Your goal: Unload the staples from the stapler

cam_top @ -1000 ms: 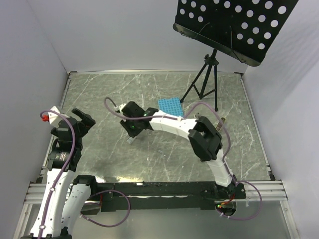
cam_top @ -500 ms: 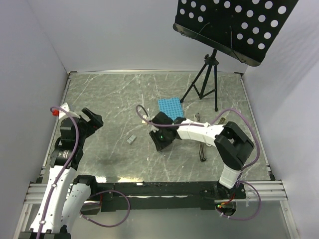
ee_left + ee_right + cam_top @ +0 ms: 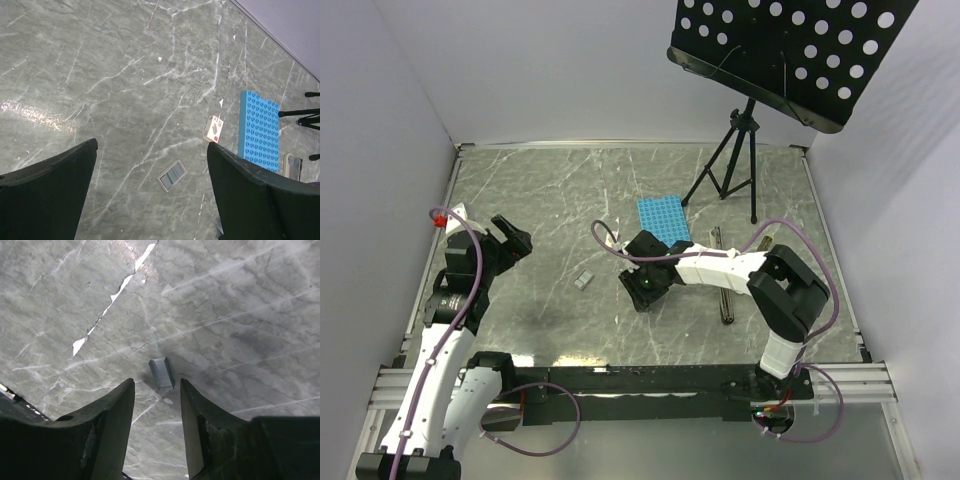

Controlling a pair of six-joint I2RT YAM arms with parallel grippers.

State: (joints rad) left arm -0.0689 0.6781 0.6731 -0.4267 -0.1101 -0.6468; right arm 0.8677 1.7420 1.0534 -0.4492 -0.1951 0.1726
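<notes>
The slim black stapler (image 3: 725,303) lies lengthwise on the table right of centre, with my right forearm crossing over it. My right gripper (image 3: 642,292) reaches left of it, low over the marble. In the right wrist view that gripper (image 3: 157,385) is open with nothing between the fingers, and a small grey block of staples (image 3: 161,372) lies on the table just beyond the tips. A small grey piece (image 3: 584,280) lies to the left of the right gripper. My left gripper (image 3: 512,240) hovers at the far left, wide open (image 3: 151,150) and empty, well to the left of the same grey piece (image 3: 171,176).
A blue rack (image 3: 660,213) lies behind the right gripper, also seen from the left wrist (image 3: 259,130). A small tan box (image 3: 214,128) sits beside it. A black music stand on a tripod (image 3: 730,160) stands at the back right. White walls enclose the table.
My right arm swung from left of centre back toward the middle, leaving the grey piece on the table, and its jaws opened wider. The left gripper shifted slightly right.
</notes>
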